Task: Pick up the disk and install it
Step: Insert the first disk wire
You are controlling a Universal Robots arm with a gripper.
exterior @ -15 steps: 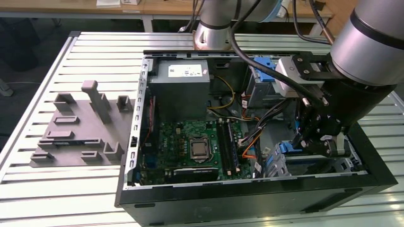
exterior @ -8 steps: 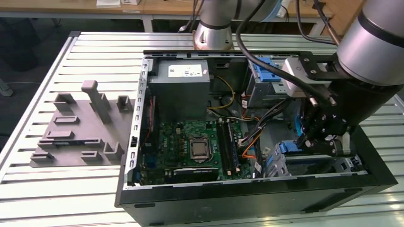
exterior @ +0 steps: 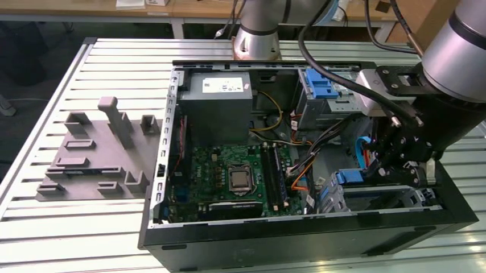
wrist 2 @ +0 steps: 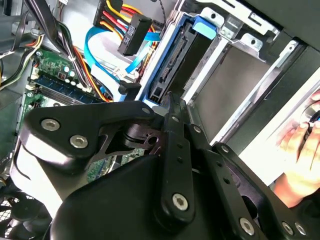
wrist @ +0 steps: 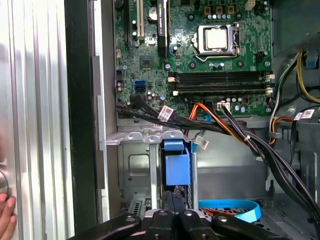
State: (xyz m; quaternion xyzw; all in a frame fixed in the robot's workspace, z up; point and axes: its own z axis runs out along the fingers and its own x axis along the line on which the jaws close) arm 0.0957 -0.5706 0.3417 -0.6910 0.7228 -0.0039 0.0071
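Note:
The disk point(wrist: 176, 167) stands on edge in the metal drive bay point(wrist: 131, 167) at the case's front corner; its blue carrier and blue tab show in both wrist views. In the second wrist view the disk point(wrist 2: 175, 60) appears as a dark edge framed in blue. My gripper point(wrist: 173, 200) is shut, with nothing between its fingers, and its tips rest against the disk's outer edge point(wrist 2: 171, 100). In the exterior view the gripper point(exterior: 391, 170) hangs inside the case at the right, just beside the disk's blue carrier point(exterior: 351, 176).
The open case point(exterior: 304, 227) holds a green motherboard point(exterior: 227, 176), a grey power-supply box point(exterior: 216, 105), a blue latch on a metal drive cage and cable bundles point(wrist: 235, 130) beside the bay. A grey fixture point(exterior: 99, 153) lies on the slatted table. A person's hand point(wrist 2: 300, 145) rests outside the case.

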